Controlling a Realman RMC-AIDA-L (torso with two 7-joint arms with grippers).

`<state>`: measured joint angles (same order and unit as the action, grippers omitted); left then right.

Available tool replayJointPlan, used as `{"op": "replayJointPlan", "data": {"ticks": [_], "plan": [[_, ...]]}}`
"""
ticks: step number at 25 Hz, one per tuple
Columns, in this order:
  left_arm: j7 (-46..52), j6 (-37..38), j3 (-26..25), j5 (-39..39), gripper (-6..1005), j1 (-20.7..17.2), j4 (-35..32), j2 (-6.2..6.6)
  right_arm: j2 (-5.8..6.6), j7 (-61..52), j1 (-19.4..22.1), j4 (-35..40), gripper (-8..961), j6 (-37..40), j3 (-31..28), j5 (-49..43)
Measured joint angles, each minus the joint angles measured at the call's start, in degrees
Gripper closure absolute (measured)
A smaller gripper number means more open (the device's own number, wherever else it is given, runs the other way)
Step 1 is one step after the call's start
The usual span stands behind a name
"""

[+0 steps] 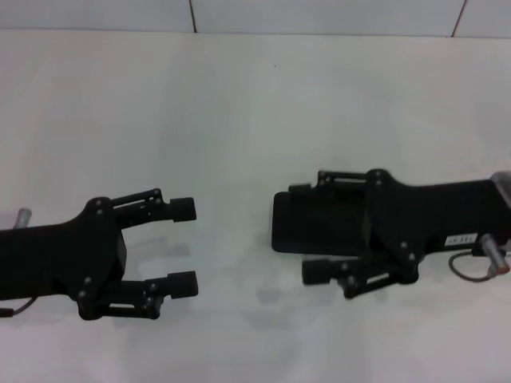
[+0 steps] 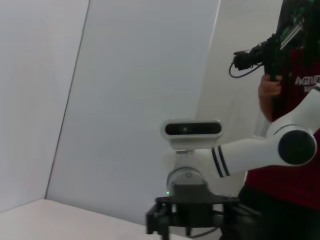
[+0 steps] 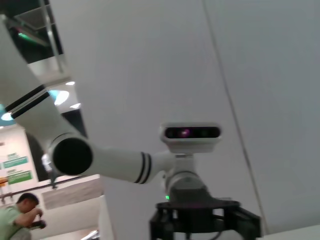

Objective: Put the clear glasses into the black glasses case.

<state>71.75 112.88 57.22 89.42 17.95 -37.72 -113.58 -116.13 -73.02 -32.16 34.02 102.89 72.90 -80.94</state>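
Case [image 1: 315, 223] lay shut and flat on the white bench [image 1: 239, 104], right of centre, partly under the right claw [image 1: 317, 231], whose fingers stood apart around its near and far edges. Left claw [image 1: 183, 246] hovered open and empty, well apart to the left. Glasses were not visible.

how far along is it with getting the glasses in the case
Done: hard to confirm. The clear glasses can't be seen in any view, and the black glasses case lies on the white table, partly hidden under the right gripper, so open or closed is unclear.
In hand: the right gripper sits over the case; the left gripper is apart, jaws open and empty.
Left: can't tell.
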Motion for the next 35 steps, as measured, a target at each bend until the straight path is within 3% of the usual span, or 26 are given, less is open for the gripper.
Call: {"op": "replayJointPlan", "data": {"ticks": [9,35], "plan": [[-1.68,-0.13,0.03,1.39,116,-1.31,2.34,0.05,-0.05,2.5,2.58,-0.03,68,-0.01,4.83,3.31],[-1.42,-0.13,-2.19,1.13,116,-1.34,2.85,-0.6,0.32,4.35,5.2,-0.44,67,1.07,4.6,6.08]]}}
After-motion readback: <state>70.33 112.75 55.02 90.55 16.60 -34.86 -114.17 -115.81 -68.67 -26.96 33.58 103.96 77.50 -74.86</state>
